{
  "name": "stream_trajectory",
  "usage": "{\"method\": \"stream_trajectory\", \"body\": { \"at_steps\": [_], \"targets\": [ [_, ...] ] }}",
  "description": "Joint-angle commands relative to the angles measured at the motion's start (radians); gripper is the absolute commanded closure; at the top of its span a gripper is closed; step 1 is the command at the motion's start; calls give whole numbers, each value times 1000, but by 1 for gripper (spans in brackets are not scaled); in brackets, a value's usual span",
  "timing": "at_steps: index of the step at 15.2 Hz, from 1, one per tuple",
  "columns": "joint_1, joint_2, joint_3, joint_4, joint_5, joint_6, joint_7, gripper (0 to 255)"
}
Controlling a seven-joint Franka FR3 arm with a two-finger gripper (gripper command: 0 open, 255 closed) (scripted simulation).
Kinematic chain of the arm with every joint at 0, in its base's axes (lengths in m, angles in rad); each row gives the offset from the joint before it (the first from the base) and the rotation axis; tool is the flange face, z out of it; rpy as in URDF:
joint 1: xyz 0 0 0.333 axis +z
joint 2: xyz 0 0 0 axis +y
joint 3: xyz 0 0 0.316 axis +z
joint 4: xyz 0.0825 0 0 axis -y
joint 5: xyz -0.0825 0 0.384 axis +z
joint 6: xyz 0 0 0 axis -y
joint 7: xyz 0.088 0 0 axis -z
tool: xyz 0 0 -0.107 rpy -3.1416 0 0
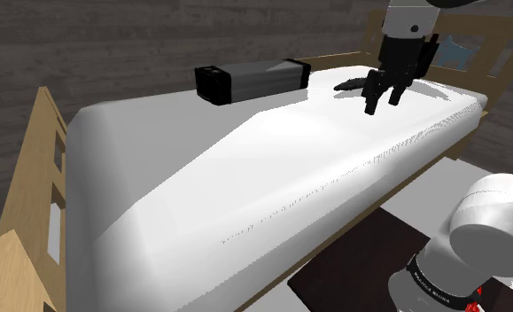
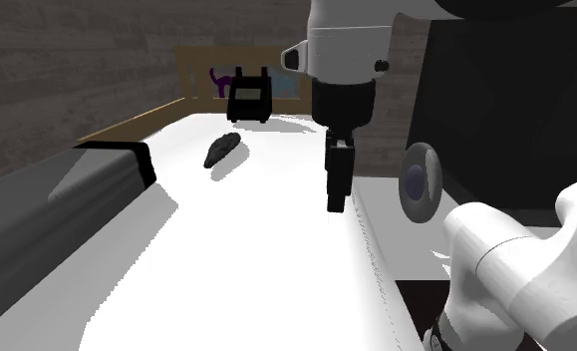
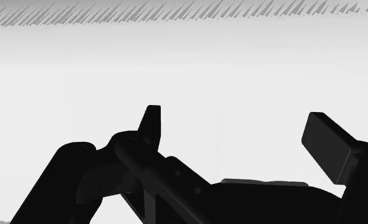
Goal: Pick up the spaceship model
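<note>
— How much of the spaceship model (image 1: 350, 85) can you see?
— A dark sliver in the shoulder view; the gripper (image 1: 382, 105) hides its end at that view's right. In the second exterior view it is too small to show any detail.
— And the arm (image 1: 409, 22)?
— Cut off by the top edge in both those views.
— The long box (image 2: 77, 187)?
— The second exterior view's left edge cuts it, and a black object (image 2: 248, 98) half hides the picture (image 2: 216, 82) on the headboard (image 2: 188, 70).
</note>
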Motion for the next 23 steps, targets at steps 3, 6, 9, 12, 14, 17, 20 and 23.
{"method": "stream_trajectory", "body": {
  "at_steps": [3, 6, 9, 12, 14, 17, 20, 23],
  "targets": [
    [-26, 82, 5, 41, 2, 39, 62, 0],
    [-64, 203, 9, 111, 3, 87, 152, 0],
    [-100, 320, 8, 192, 0, 121, 240, 0],
    [-133, 434, 2, 281, -4, 143, 325, 0],
    [-154, 507, -5, 344, -7, 151, 379, 0],
    [-184, 613, -21, 446, -10, 154, 457, 0],
    [-211, 716, -42, 553, -10, 148, 530, 0],
    [-238, 817, -68, 667, -5, 133, 598, 0]
  ]
}}
